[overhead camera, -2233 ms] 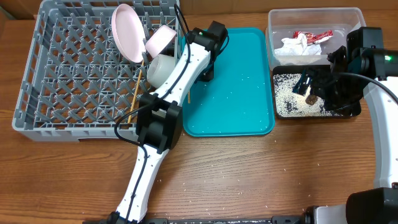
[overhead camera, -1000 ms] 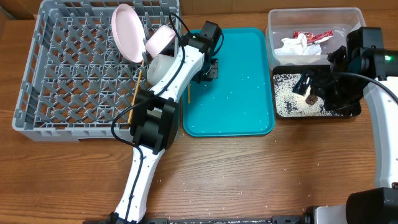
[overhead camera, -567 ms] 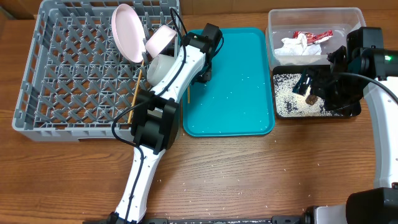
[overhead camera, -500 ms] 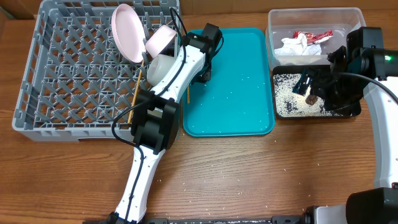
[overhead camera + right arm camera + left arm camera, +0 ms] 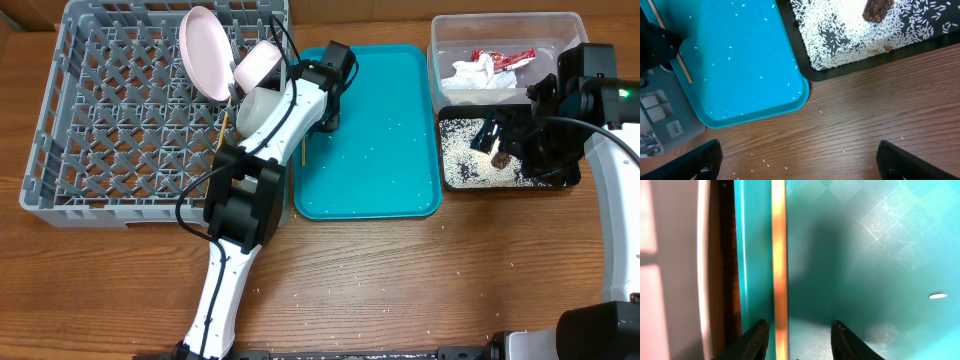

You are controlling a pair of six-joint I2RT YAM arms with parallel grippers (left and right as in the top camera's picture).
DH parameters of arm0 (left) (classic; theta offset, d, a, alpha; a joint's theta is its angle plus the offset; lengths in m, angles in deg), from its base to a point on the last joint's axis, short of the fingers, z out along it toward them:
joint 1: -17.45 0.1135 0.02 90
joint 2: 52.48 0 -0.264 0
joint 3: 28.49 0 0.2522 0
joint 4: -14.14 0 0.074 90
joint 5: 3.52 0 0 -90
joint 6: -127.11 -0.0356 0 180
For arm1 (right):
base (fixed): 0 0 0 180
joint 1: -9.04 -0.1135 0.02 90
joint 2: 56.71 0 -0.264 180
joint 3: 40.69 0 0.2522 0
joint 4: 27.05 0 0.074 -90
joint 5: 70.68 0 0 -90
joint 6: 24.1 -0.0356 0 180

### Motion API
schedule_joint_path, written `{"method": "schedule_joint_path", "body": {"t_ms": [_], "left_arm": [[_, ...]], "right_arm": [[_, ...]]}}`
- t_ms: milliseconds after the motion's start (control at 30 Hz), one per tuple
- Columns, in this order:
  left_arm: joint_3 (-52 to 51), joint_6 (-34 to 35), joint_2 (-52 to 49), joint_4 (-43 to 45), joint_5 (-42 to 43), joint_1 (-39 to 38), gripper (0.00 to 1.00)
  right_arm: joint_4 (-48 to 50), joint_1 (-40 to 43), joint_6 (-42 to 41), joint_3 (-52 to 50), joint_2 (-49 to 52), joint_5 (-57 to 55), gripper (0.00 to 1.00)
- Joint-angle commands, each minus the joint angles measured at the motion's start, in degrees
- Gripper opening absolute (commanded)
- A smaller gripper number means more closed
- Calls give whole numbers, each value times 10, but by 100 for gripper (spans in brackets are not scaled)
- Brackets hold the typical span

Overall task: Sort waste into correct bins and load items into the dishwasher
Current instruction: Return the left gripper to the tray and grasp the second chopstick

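Glossy teal tray [image 5: 380,150], wooden chopstick [image 5: 779,255]

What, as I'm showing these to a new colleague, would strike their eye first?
The bright teal tray mid-table, where the open left hand straddles a wooden chopstick lying by the tray's left rim. Right of it, a black tray is carpeted with white rice around a brown lump. At left, the big grey dish rack holds dishes in its far right corner.
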Motion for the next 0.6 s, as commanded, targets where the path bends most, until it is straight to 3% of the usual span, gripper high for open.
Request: {"method": "schedule_joint_path", "body": {"t_ms": [0, 467, 567], "left_arm": [[-39, 6, -53, -4, 65, -1, 43], [-53, -1, -53, -4, 142, -1, 44], [-56, -1, -54, -4, 141, -1, 29]], "right_arm": [[3, 0, 3, 10, -9, -5, 100], [3, 0, 3, 10, -9, -5, 100], [3, 0, 3, 10, -9, -5, 100]]}}
